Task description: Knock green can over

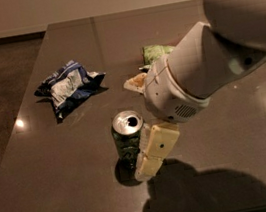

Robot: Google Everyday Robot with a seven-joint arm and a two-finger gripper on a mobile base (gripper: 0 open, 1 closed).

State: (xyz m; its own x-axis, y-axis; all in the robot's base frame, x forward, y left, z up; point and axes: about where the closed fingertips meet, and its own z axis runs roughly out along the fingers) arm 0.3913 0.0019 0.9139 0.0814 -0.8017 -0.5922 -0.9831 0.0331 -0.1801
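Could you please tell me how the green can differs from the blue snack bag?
The green can stands upright; the blue snack bag lies crumpled. The can is a dark-green cylinder with a silver top; the bag is blue and white. The gripper is close beside the can, well apart from the bag. Both rest on the table.

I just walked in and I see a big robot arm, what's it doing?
The robot's gripper is low over the table, close against the side of the green can. The can stands upright, not knocked over yet. A blue snack bag and a green snack bag lie farther back.
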